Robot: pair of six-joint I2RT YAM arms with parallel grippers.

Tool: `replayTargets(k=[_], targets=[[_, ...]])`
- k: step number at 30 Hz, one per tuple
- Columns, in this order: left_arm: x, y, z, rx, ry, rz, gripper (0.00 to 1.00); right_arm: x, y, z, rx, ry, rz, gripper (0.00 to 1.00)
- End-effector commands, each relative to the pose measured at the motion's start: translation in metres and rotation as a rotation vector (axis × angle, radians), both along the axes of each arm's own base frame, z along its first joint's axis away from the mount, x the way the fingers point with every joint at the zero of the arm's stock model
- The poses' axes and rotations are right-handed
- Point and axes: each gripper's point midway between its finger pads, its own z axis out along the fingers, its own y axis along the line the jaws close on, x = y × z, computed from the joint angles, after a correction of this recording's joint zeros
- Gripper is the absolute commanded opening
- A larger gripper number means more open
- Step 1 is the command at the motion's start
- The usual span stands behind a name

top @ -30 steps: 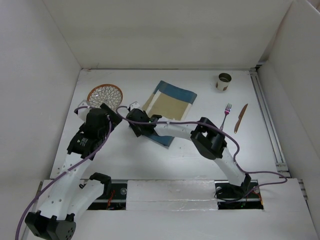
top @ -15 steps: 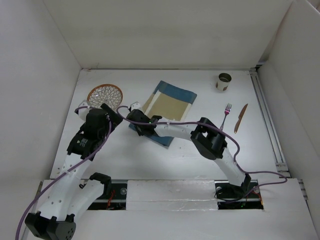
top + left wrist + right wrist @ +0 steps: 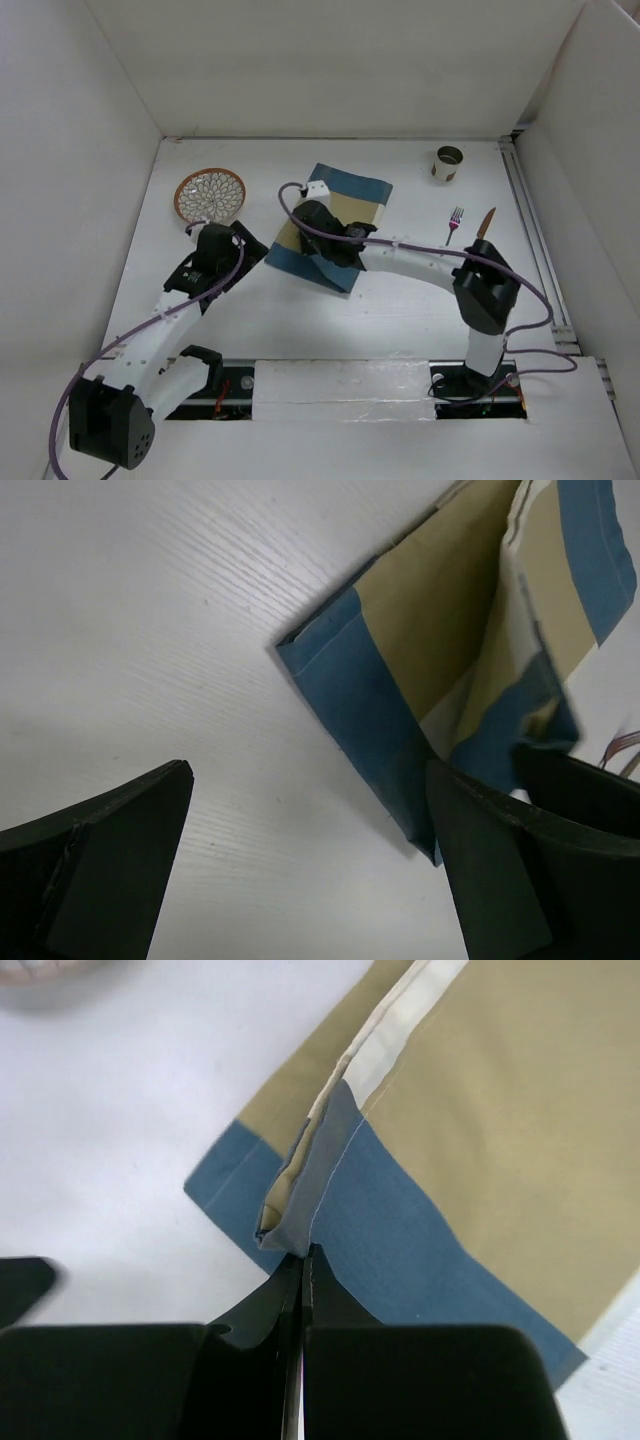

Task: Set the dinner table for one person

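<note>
- We judge the step in hand to be opening out the folded placemat (image 3: 362,206), which lies at a slant on the dinner table (image 3: 400,320). The white surface runs out from under the placemat on every side.
- The right gripper (image 3: 303,1258) has its jaws closed on the raised edge of a folded layer of the placemat, close to the blue corner nearest the left arm.
- The left gripper (image 3: 308,772) hovers just beside that corner with its jaws spread wide and nothing between them but bare table and the cloth's tip.
- We think the next move calls for drawing the pinched layer across so the placemat lies flat, while the open jaws could come down to pin the corner against sliding.
- The plate (image 3: 210,193) sits near the placemat's left side. The cup (image 3: 449,163) stands beyond its far right corner, well apart.
- The fork (image 3: 455,222) and knife (image 3: 485,222) lie side by side to the right of the placemat.
- The left arm lies in front of the plate, so it probably has to clear before the plate can cross.
</note>
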Motion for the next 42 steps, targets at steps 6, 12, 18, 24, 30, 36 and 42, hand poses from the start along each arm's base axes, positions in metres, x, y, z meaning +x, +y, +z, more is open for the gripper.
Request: replayTargets(k=[6, 12, 18, 24, 30, 36, 42], targets=[[0.018, -0.039, -0.037, -0.196, 0.060, -0.040, 0.96, 0.011, -0.026, 0.043, 0.202, -0.051, -0.140, 0.00], [0.026, -0.031, -0.063, -0.171, 0.120, 0.087, 0.79, 0.000, -0.043, 0.060, 0.308, -0.068, -0.193, 0.00], [0.040, -0.029, -0.070, -0.150, 0.128, 0.144, 0.62, -0.014, -0.059, 0.060, 0.382, -0.075, -0.198, 0.00], [0.049, -0.034, -0.094, -0.124, 0.211, 0.146, 0.60, -0.020, -0.067, 0.059, 0.389, -0.079, -0.198, 0.00], [0.041, -0.041, -0.106, -0.141, 0.254, 0.127, 0.61, -0.020, -0.067, 0.056, 0.381, -0.074, -0.198, 0.00], [0.032, -0.032, -0.096, -0.135, 0.234, 0.163, 0.55, -0.014, -0.065, 0.049, 0.377, -0.067, -0.213, 0.00], [0.023, -0.029, -0.089, -0.131, 0.229, 0.156, 0.57, -0.012, -0.063, 0.048, 0.383, -0.062, -0.218, 0.00]])
